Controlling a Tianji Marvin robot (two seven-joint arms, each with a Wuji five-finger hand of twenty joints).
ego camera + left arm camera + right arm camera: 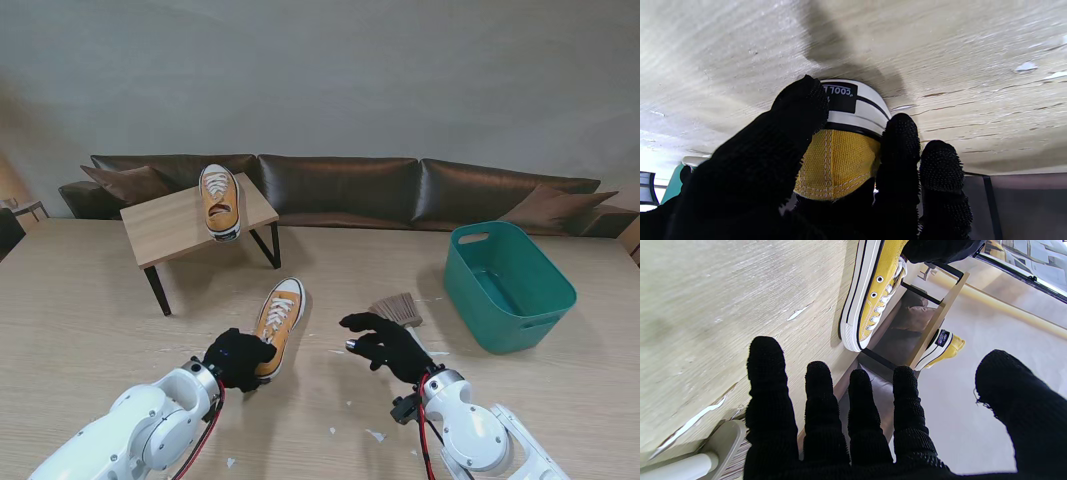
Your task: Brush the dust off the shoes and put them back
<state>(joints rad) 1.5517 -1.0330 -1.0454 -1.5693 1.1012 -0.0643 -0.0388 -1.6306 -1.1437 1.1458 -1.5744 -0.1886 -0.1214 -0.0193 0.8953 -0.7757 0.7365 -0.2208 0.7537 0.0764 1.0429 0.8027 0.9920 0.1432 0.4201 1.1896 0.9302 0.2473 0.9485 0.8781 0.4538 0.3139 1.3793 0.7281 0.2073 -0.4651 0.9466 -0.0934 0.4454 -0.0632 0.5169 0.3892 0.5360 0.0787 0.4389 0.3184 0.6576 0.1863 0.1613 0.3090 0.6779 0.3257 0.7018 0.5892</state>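
A yellow canvas shoe (279, 318) with a white sole lies on the table, toe pointing away from me. My left hand (238, 358) is opening at its heel; the left wrist view shows black fingers (900, 146) wrapped around the yellow heel (840, 156). A second yellow shoe (219, 200) stands on the small wooden stand (160, 225) farther back. The brush (398, 308) lies on the table just beyond my right hand (385, 345), which is open with fingers (820, 406) spread and holds nothing. The right wrist view shows both shoes (870, 296) (942, 346).
A teal plastic basket (508, 285) stands at the right. Small white scraps (375, 435) lie scattered on the table near me. A dark brown sofa (400, 190) runs behind the table's far edge.
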